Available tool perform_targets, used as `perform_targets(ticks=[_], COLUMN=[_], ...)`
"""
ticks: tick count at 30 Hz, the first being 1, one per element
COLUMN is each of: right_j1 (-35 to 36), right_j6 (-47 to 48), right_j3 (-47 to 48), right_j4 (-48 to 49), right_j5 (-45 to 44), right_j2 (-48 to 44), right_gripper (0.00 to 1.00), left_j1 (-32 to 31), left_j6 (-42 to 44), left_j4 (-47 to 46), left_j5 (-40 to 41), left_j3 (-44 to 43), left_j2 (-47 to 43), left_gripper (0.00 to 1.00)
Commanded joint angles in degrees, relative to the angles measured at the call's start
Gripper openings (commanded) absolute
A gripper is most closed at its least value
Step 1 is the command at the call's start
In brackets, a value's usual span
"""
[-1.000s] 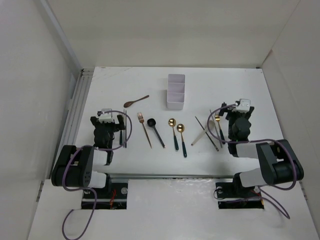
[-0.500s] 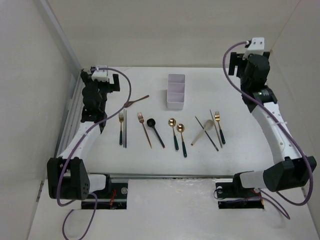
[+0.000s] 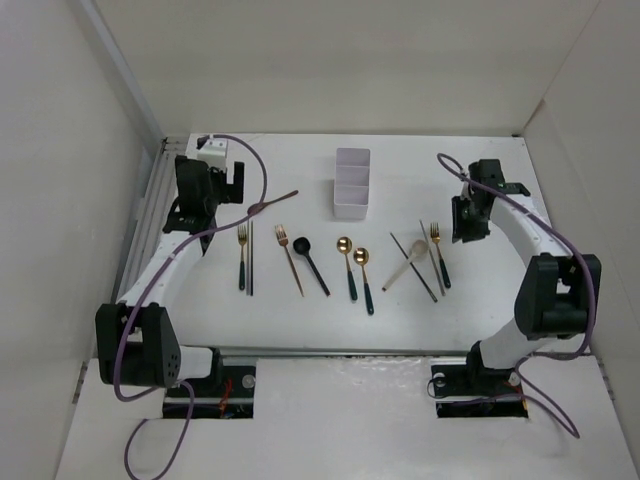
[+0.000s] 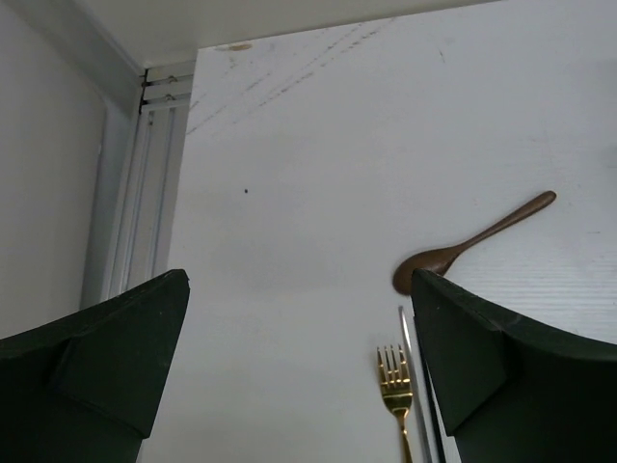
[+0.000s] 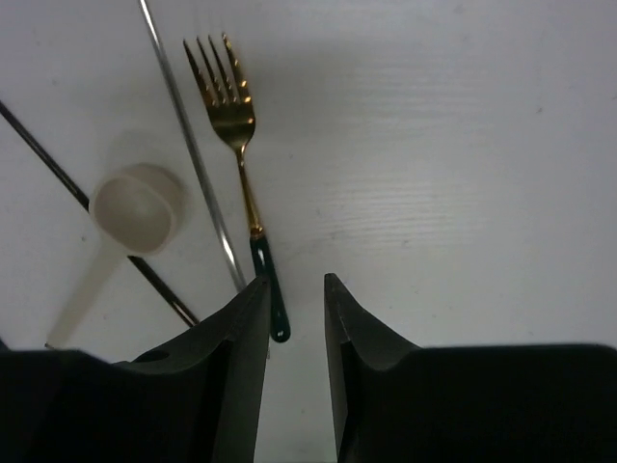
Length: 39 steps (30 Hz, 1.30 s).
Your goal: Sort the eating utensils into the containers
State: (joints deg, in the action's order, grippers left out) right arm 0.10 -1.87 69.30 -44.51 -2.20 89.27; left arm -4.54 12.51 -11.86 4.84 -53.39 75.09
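Presently:
Left pincer [image 4: 299,386]: jaws wide apart, empty, raised over desk [image 3: 420,300] far-left.
Right pincer [image 5: 294,318]: narrow gap, holding nothing, low beside gold fork [image 5: 234,145].
Utensils: flat in a row.
White box [image 3: 351,184]: far centre.

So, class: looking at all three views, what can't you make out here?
- Top view: inside of the white box, too small to tell what the compartments hold.
- Left wrist view: gold fork handle, cut off by the bottom edge.
- Right wrist view: white spoon handle end, hidden behind the right gripper.
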Motion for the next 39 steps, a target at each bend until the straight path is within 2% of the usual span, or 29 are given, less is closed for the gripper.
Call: perform_targets(ticks=[1, 3, 9, 24, 33, 39], right_j1=[0.2, 0.2, 0.2, 0.2, 0.2, 0.2], right_j6=[-1.0, -0.9, -0.9, -0.9, -1.5, -1.5], right_j3=[0.7, -1.5, -2.8, -6.9, -5.2, -4.7], right_j4=[-3.0, -1.9, -0.6, 3.2, 3.7, 3.0], right_j5=[5.0, 9.6, 7.4, 10.7, 9.1, 7.3], right_j2=[0.2, 3.6, 7.2, 9.9, 13.8, 15.0], right_gripper=[0.35, 0.35, 0.32, 0.32, 0.32, 0.29], left_j1=[-0.6, -0.6, -0.6, -0.6, -0.6, -0.6], left_j6=[-2.7, -2.7, -2.1, -2.1, -3.1, -2.1], left_j4=[0.4, -0.9, -1.4, -2.6, -2.6, -3.2], left_j5=[-1.5, -0.9, -0.4, 0.2, 0.2, 1.3], left_j3=[-0.3, 2.4, 3.5, 5.2, 5.7, 6.3], left_j2=[-1.4, -2.7, -3.9, -4.4, -5.0, -5.5], left_gripper=[1.0, 1.0, 1.0, 1.0, 1.0, 1.0])
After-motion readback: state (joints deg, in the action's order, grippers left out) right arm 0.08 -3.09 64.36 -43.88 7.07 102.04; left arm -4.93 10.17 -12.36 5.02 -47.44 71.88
